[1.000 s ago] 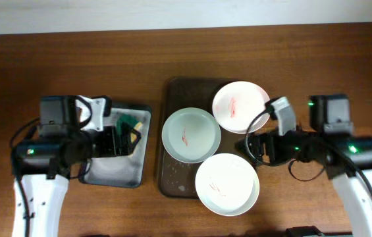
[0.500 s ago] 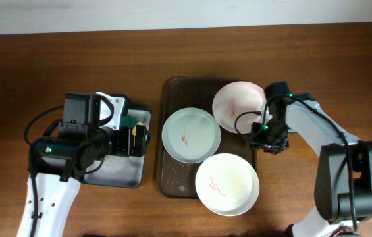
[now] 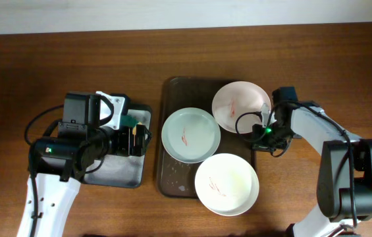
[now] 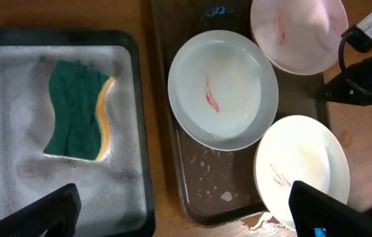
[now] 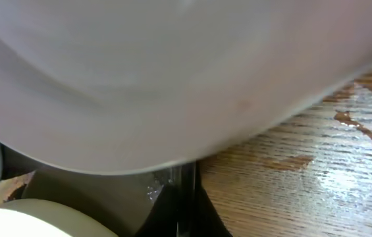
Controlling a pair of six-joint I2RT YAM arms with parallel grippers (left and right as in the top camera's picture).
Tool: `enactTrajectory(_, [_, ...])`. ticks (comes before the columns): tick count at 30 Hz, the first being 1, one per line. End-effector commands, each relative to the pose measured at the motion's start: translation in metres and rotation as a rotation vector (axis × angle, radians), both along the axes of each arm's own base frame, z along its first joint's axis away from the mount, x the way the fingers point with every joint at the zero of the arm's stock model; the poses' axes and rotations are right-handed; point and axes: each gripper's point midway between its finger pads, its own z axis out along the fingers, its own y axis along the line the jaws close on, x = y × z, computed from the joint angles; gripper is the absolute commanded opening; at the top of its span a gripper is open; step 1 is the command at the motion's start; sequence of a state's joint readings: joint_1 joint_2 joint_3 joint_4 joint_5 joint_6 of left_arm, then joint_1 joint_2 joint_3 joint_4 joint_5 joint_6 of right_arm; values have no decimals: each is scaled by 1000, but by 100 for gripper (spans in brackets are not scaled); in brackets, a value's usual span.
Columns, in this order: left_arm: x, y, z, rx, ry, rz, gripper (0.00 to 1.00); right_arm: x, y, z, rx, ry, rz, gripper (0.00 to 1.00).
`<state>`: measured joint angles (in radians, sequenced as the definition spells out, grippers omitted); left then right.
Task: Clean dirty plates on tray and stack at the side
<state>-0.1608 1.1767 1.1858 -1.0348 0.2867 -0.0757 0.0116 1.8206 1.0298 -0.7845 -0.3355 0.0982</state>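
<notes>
Pinkish-white plate (image 3: 238,105) sits at the brown tray's (image 3: 172,178) far right corner, the tray's rim clenched in the right gripper (image 3: 263,130). Green plate (image 3: 190,134) and white plate (image 3: 226,184) lie on the tray too; the left gripper (image 3: 133,139) hangs spread wide over the sponge (image 4: 79,110).

wood-grain table (image 3: 54,59) wet in spots; plates (image 3: 190,134) glossy, perhaps ceramic; sponge (image 4: 79,110) rough.

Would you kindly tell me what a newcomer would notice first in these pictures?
A pale green plate, a pinkish plate and a white plate, all smeared red, crowd the dark brown tray at the centre. The right arm's fingers are closed on the brown tray's rim; at the left a green-and-yellow sponge lies in a foamy black tray.
</notes>
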Motion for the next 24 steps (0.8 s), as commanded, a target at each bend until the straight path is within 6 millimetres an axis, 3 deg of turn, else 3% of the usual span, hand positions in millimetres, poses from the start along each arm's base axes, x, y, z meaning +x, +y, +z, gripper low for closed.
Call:
enactTrajectory(1, [2, 0, 6, 4, -19, 0, 99, -4, 3, -6, -10, 15, 10, 4])
enactTrajectory(4, [2, 0, 6, 4, -19, 0, 99, -2, 4, -9, -62, -10, 69, 4])
enactTrajectory(8, [2, 0, 6, 4, -19, 0, 99, 2, -18, -14, -239, -37, 107, 4])
enactTrajectory(16, [2, 0, 6, 4, -19, 0, 99, 25, -24, -13, -288, -148, 209, 4])
enactTrajectory(18, [2, 0, 6, 4, -19, 0, 100, 22, -24, -14, -287, -137, 211, 4])
enactTrajectory(19, [2, 0, 6, 4, -19, 0, 99, 16, -21, -11, -270, -115, 214, 22])
enactTrajectory(20, [2, 0, 6, 4, -19, 0, 99, 14, -19, -7, -251, -106, 210, 31])
enactTrajectory(24, [5, 5, 5, 28, -31, 17, 99, 9, -12, 40, -209, -139, 149, 41])
